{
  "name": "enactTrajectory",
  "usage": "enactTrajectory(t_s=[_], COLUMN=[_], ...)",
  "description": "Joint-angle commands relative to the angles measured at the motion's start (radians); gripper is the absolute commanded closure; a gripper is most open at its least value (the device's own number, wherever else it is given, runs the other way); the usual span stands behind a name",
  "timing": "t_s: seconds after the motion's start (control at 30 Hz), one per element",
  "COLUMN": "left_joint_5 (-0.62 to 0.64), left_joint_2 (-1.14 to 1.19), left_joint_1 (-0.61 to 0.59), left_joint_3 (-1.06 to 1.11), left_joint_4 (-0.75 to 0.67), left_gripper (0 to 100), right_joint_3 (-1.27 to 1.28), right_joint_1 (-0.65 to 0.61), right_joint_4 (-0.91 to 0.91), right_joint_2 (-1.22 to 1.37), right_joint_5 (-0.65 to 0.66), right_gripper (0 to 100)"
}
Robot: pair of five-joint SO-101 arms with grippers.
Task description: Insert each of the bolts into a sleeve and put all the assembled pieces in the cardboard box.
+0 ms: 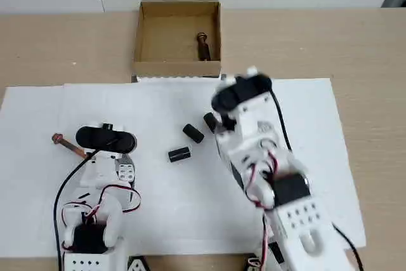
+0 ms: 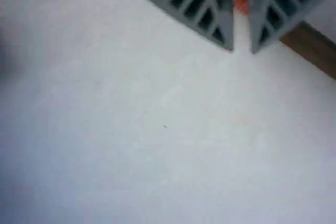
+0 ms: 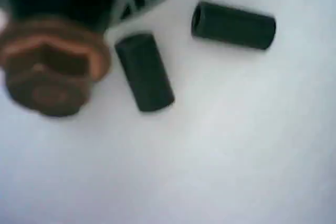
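- Left pincer (image 2: 241,48): closing to a thin gap and clamping a bolt (image 1: 63,141) by the shank, hanging low over the paper (image 1: 158,207) near its left edge.
- Bolt: lying almost level, with its long axis slanting across the paper. The head is pointing outward, away from the sleeves. It is probably being held up for mating.
- Right pincer (image 1: 214,125): seemingly gripping a second bolt (image 3: 50,66), with the jaws mostly hiding behind a dark mass. It is hanging just beside the loose sleeves.
- Second bolt: the head is facing the wrist camera and the axis is running away from it. Whether a sleeve is already sitting on it, I cannot tell.
- Near sleeve (image 3: 144,72): lying on its side on the paper, angling diagonally.
- Far sleeve (image 3: 233,24): lying on its side, running crosswise and waiting apart.
- Box (image 1: 177,68): sitting on the tabletop (image 1: 368,49) beyond the paper.
- Assembled piece (image 1: 203,46): resting in the box, with its axis running front to back and the head pointing toward the far wall.
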Motion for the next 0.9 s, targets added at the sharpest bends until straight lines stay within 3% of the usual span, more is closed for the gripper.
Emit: enactTrajectory(t_s=[0.0,0.53,0.87], left_joint_5=[-0.002,-0.006,-0.006], left_joint_2=[-0.009,-0.009,-0.009], left_joint_1=[-0.006,-0.002,-0.002], left_joint_3=[-0.005,-0.005,-0.005], left_joint_4=[-0.003,-0.003,-0.003], left_gripper=[99,99,99], right_joint_3=[-0.212,-1.062,-1.536], right_joint_1=[0.007,0.044,0.056], right_joint_4=[-0.038,-0.039,-0.094], right_joint_2=[0.180,0.989,1.420], right_joint_5=[-0.011,-0.002,0.114], right_gripper=[99.5,99.5,99.5])
